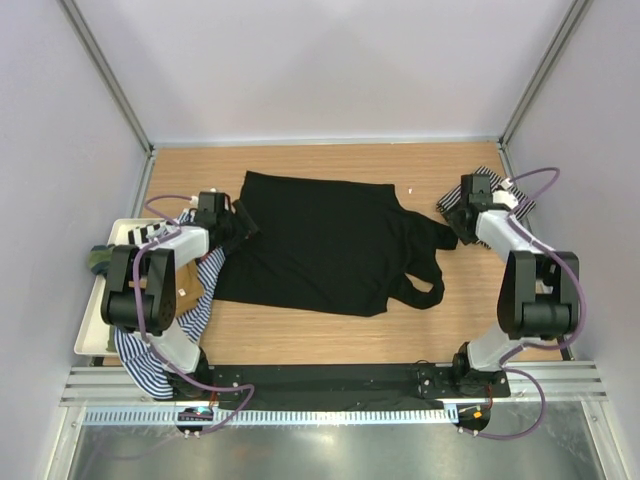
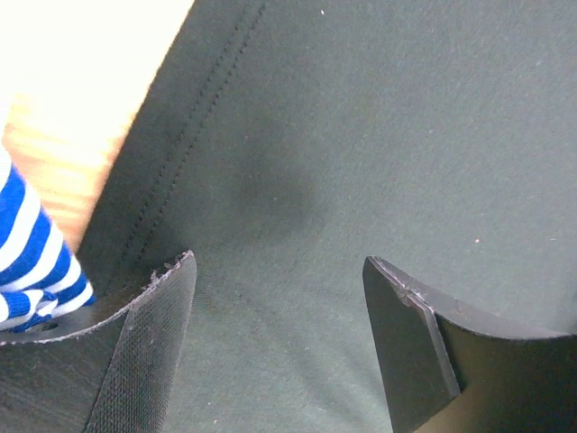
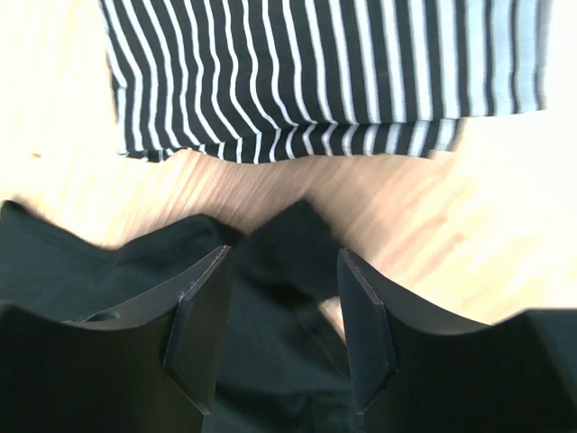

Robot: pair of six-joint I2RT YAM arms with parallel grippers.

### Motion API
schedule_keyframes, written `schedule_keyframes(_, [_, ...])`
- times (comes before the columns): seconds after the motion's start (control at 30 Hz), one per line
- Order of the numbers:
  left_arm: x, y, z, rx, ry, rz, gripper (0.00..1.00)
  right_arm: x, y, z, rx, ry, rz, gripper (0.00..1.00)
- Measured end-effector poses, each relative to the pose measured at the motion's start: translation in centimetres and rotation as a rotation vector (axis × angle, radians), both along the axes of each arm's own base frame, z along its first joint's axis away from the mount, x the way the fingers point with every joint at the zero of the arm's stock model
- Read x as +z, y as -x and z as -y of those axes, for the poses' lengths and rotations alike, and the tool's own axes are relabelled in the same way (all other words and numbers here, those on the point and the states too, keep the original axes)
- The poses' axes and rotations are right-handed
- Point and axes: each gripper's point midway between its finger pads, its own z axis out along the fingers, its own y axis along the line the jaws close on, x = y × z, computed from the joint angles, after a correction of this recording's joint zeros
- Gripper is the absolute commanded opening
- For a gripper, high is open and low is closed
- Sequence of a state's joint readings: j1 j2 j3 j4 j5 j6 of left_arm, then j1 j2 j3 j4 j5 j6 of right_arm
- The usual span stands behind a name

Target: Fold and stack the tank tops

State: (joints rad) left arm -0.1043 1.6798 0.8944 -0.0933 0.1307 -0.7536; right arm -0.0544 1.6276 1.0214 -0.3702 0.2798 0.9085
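A plain black tank top (image 1: pixel 320 245) lies spread flat on the wooden table, straps to the right. My left gripper (image 1: pixel 232 222) is open, low over its left edge. In the left wrist view the left gripper (image 2: pixel 279 271) has its jaws wide apart with the black cloth (image 2: pixel 361 135) beneath them. My right gripper (image 1: pixel 462 228) is open at the upper shoulder strap. In the right wrist view the right gripper (image 3: pixel 281 257) straddles the strap (image 3: pixel 288 244) without pinching it. A black-and-white striped tank top (image 1: pixel 490 188) lies folded at the back right and fills the top of the right wrist view (image 3: pixel 315 72).
A white tray (image 1: pixel 92 330) sits at the left edge under the left arm. It holds a tan top (image 1: pixel 190 287), a green top (image 1: pixel 98 258) and a blue-and-white striped top (image 1: pixel 140 365), which also shows in the left wrist view (image 2: pixel 27 262). Walls enclose three sides.
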Motion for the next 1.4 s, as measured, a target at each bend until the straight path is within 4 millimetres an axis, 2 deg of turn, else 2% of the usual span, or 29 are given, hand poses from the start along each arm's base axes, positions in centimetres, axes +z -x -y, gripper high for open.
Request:
schedule_keyframes(0.13, [0.0,1.0,0.3,-0.015,-0.055,-0.001,0.77,2.9,1.3,0.4,-0.002,0.053,0.05,0.57])
schedule_keyframes(0.23, [0.2,1.9,0.7,-0.032,-0.101,-0.001,0.77,4.4,2.7,0.1,0.017,0.063,0.073,0.56])
schedule_keyframes(0.3, [0.5,2.3,1.0,-0.043,-0.129,0.009,0.77,4.7,4.1,-0.8,0.048,0.058,0.071,0.5])
schedule_keyframes(0.43, [2.1,3.1,1.8,-0.067,-0.181,0.054,0.77,3.7,7.9,-3.6,0.138,0.051,-0.002,0.47])
schedule_keyframes(0.53, [3.4,3.3,2.2,-0.071,-0.195,0.095,0.78,2.8,10.9,-4.9,0.194,0.047,-0.051,0.47])
schedule_keyframes(0.63, [3.9,3.4,2.3,-0.07,-0.204,0.111,0.77,1.7,13.6,-4.9,0.202,0.038,-0.094,0.44])
schedule_keyframes(0.8, [3.7,3.8,2.8,-0.084,-0.218,0.103,0.77,-0.9,16.8,-5.3,0.22,0.011,-0.182,0.43])
schedule_keyframes(0.9, [3.6,4.1,3.2,-0.097,-0.222,0.101,0.77,-1.8,17.9,-6.0,0.249,0.004,-0.219,0.42])
schedule_keyframes(1.13, [3.4,4.7,4.8,-0.141,-0.229,0.103,0.77,-3.2,18.8,-7.4,0.32,0.057,-0.301,0.41])
schedule_keyframes(1.4, [1.7,5.4,4.7,-0.155,-0.273,0.036,0.79,-4.0,19.2,-4.7,0.221,0.199,-0.369,0.33])
